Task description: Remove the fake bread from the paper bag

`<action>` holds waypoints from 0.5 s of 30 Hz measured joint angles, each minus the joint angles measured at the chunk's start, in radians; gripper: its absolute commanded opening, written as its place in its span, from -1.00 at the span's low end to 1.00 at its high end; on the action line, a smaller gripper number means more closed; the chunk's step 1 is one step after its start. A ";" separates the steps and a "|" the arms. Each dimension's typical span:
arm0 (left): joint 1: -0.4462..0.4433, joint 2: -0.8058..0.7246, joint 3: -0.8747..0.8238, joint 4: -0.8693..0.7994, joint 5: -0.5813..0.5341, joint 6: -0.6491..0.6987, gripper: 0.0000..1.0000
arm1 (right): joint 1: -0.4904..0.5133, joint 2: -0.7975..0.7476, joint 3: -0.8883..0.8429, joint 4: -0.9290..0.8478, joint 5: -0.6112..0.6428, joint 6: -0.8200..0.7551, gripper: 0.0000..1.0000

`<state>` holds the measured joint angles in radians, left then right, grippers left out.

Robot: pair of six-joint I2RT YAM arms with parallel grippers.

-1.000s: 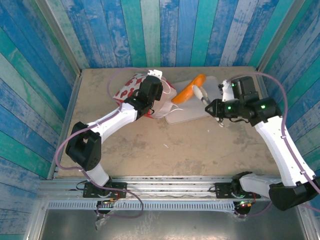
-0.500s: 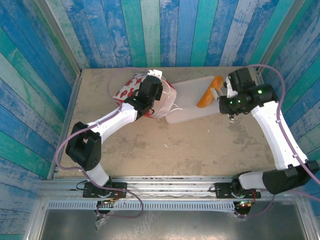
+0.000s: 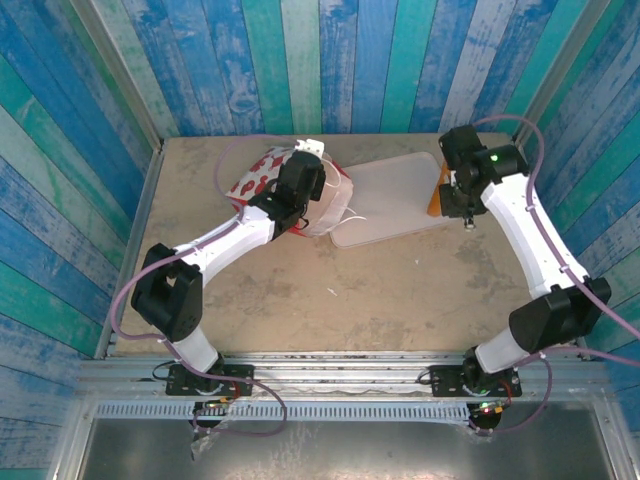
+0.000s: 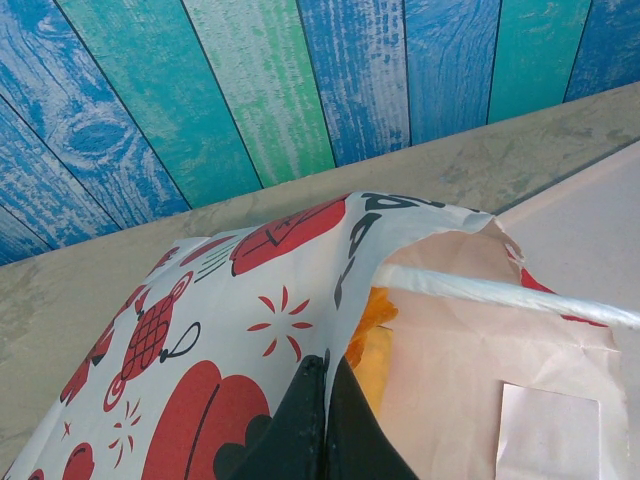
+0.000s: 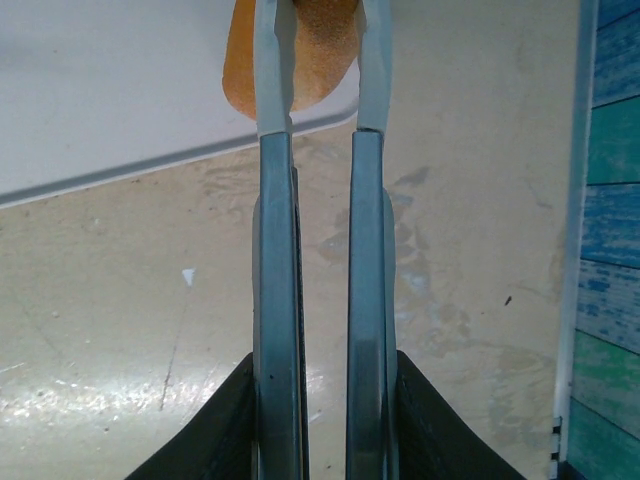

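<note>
In the overhead view, my right gripper (image 3: 460,195) has swung away from the paper bag (image 3: 262,172) during the last second. The fake bread (image 3: 436,198) it carries was near the bag's mouth before. Now it hangs at the right edge of the white tray (image 3: 385,200), in the upper right of the frame. The left gripper (image 3: 300,185) has not moved and stays at the bag, left of centre.

In the left wrist view, the jaws of the left gripper are together at the bottom centre, clamped on the printed rim of the bag. The mouth is held open this way. In the middle of the frame I see the remaining bread (image 4: 368,345), orange, inside the bag and below the white cord handle (image 4: 500,295) (how many pieces are left, I cannot tell).

In the right wrist view, the jaws of the right gripper press on the metal tongs (image 5: 275,300). The pale tips of the tongs, at the top of the frame, pinch the orange piece just above the tray's edge, where the tabletop (image 5: 480,200) begins.

I judge that this piece is out of the bag and almost ready to be put down. The task is not finished, because the bag is not yet empty.
</note>
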<state>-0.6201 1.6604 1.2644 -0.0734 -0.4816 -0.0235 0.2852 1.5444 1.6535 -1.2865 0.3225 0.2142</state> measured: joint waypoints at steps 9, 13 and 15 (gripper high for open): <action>0.000 0.000 0.000 0.002 -0.011 0.000 -1.00 | -0.001 0.078 0.051 -0.052 0.082 -0.013 -0.62; 0.000 0.000 0.000 0.003 -0.012 0.000 -1.00 | -0.001 0.110 0.076 -0.079 0.097 -0.019 -0.62; 0.000 0.000 0.000 0.004 -0.013 0.000 -1.00 | -0.001 0.129 0.085 -0.084 0.104 -0.021 -0.60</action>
<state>-0.6201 1.6604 1.2644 -0.0696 -0.4950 -0.0238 0.2844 1.6737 1.7382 -1.3705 0.4263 0.1932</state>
